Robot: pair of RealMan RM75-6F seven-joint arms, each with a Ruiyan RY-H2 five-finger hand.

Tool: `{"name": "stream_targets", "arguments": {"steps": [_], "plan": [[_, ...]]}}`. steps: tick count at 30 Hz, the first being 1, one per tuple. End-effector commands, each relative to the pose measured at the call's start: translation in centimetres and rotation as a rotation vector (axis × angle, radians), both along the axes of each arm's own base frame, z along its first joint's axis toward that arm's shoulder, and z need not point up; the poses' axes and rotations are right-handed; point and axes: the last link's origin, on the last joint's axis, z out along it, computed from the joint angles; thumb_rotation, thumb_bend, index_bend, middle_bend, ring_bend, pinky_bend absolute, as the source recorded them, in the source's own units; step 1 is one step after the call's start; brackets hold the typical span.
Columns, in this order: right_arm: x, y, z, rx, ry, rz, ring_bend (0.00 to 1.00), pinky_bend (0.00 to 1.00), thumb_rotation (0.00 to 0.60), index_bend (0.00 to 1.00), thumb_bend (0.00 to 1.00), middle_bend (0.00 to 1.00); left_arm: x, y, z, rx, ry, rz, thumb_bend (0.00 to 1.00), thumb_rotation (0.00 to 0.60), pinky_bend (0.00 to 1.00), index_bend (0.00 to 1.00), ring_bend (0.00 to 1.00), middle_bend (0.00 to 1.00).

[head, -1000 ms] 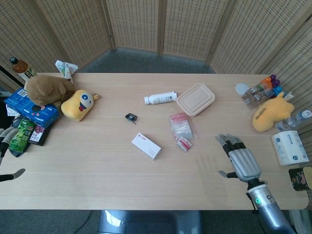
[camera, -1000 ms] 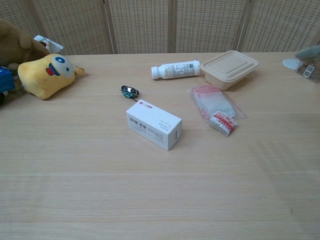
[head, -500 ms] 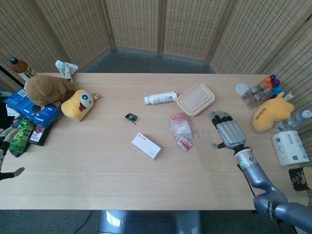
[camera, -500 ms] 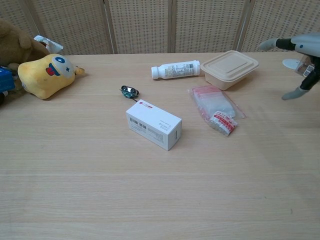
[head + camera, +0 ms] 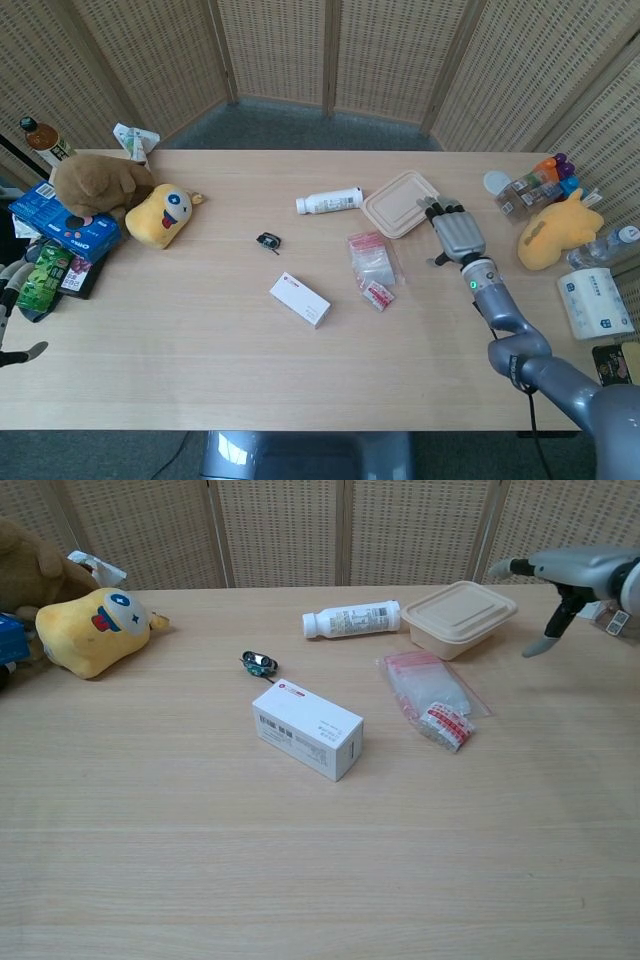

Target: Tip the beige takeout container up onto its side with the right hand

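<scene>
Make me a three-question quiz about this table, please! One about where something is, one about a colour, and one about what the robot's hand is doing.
1. Where does the white bottle lie?
A. Just left of the beige takeout container
B. On top of the white box
C. Beside the brown teddy

2. What colour is the round smiley-faced plush?
A. Green
B. Yellow
C. Purple

3. What is the right hand doing?
A. Holding the bottle
B. Squeezing the plastic bag
C. Hovering open beside the container, holding nothing

Answers:
1. A, since in both views the bottle lies on its side with its end close to the container's left edge.
2. B, since its body is bright yellow in both views.
3. C, since the chest view shows the fingers apart and above the table, just right of the container, which sits flat.
</scene>
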Motion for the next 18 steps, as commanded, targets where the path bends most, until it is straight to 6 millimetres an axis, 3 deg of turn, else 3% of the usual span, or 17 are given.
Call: {"name": "stream_targets", "arguments": {"steps": [1, 9, 18], "plan": [[1.1, -0.8, -1.8, 0.035, 0.043, 0.014, 0.0, 0.0, 0.6, 0.0, 0.11, 0.0, -0.1, 0.1, 0.0, 0.001, 0.003, 0.004, 0.08, 0.6, 0.0, 0.0, 0.0, 0.0], [1.5, -1.8, -3.9, 0.058, 0.116, -0.006, 0.0, 0.0, 0.6, 0.0, 0.14, 0.0, -0.3, 0.2, -0.1, 0.002, 0.005, 0.013, 0.08, 0.6, 0.0, 0.0, 0.0, 0.0], [0.1, -1.5, -4.1, 0.076, 0.188, -0.016, 0.0, 0.0, 0.6, 0.0, 0.14, 0.0, -0.2, 0.1, -0.3, -0.009, -0.001, 0.008, 0.08, 0.6, 0.0, 0.0, 0.0, 0.0]]}}
